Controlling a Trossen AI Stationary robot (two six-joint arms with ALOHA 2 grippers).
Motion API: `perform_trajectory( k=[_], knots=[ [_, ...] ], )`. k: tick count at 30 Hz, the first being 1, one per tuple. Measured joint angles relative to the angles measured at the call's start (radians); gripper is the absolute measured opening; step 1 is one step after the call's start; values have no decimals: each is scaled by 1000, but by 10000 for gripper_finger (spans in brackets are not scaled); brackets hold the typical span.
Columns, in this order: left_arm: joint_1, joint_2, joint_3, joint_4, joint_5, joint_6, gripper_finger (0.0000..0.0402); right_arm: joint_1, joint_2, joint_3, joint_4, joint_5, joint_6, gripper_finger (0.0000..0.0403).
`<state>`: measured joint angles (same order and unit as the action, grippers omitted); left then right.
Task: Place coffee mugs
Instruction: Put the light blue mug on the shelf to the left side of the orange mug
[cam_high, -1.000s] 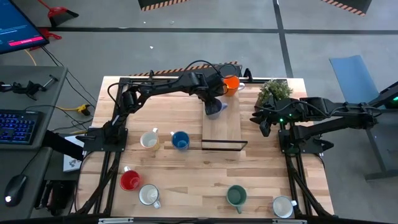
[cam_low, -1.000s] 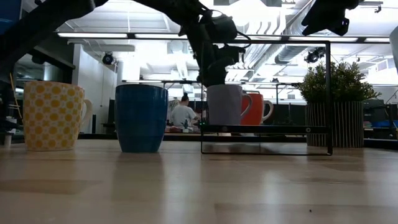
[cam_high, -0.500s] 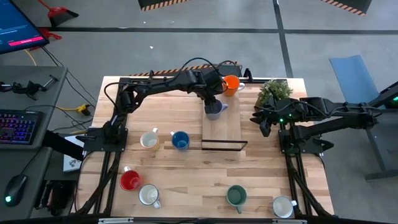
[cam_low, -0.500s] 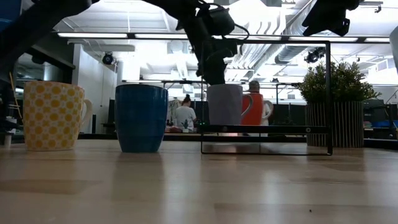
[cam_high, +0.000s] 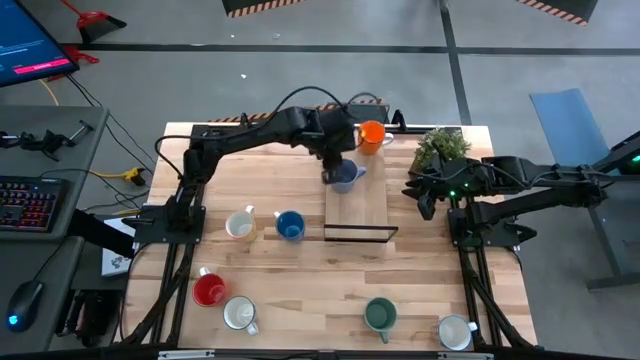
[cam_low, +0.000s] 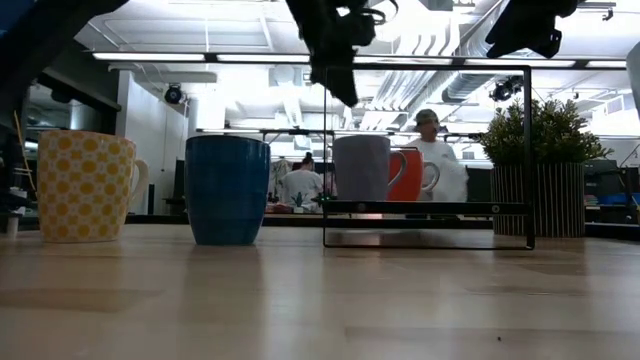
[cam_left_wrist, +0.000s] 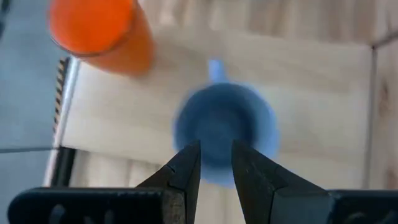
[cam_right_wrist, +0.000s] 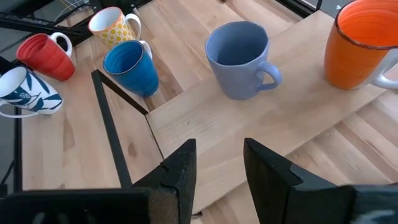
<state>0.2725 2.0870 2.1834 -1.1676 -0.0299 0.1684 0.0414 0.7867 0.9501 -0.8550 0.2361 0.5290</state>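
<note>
A light blue mug (cam_high: 346, 178) stands upright on a raised wooden shelf (cam_high: 362, 208) with its handle toward the far right. An orange mug (cam_high: 372, 134) stands behind it on the same shelf. My left gripper (cam_left_wrist: 216, 149) hangs open above the light blue mug (cam_left_wrist: 225, 127), pointing steeply down and touching nothing; the low view shows its fingers (cam_low: 344, 82) well over the mug's rim (cam_low: 360, 140). At the table's right side, beside the plant, my right gripper (cam_right_wrist: 219, 149) waits open and faces the shelf.
On the table's near half stand a yellow dotted mug (cam_high: 240, 225), a dark blue mug (cam_high: 290, 226), a red mug (cam_high: 209, 291), a white leaf-patterned mug (cam_high: 239, 314), a green mug (cam_high: 379, 316) and a white mug (cam_high: 455, 332). A potted plant (cam_high: 440, 148) is at the far right. People move in the room behind.
My left gripper has risen from the light blue mug's rim to well above it, still pointing down. The mug has stayed upright in its place on the shelf. My right arm has kept still.
</note>
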Motion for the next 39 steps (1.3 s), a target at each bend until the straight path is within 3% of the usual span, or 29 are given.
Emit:
perform_trajectory(
  k=[8,13,17,21,26,31,39],
  knots=[
    [-61,-62,2,-413,-5,10,81,0,102,0,213,-30,-196,114],
    [-71,-150,-56,-406,18,24,81,-13,239,1,329,-56,-340,114],
    [-71,-264,-191,-401,21,27,81,-48,315,0,342,-56,-381,114],
    [-56,-415,-374,-375,21,12,81,-98,335,0,376,-77,-412,114],
    [-50,-594,-640,-192,21,-66,81,-151,342,0,430,-185,-442,114],
    [-43,-718,-835,-43,6,-95,81,-166,428,0,479,-277,-457,114],
    [-27,-762,-906,16,-6,-131,81,-201,582,0,673,-372,-493,114]
  ],
)
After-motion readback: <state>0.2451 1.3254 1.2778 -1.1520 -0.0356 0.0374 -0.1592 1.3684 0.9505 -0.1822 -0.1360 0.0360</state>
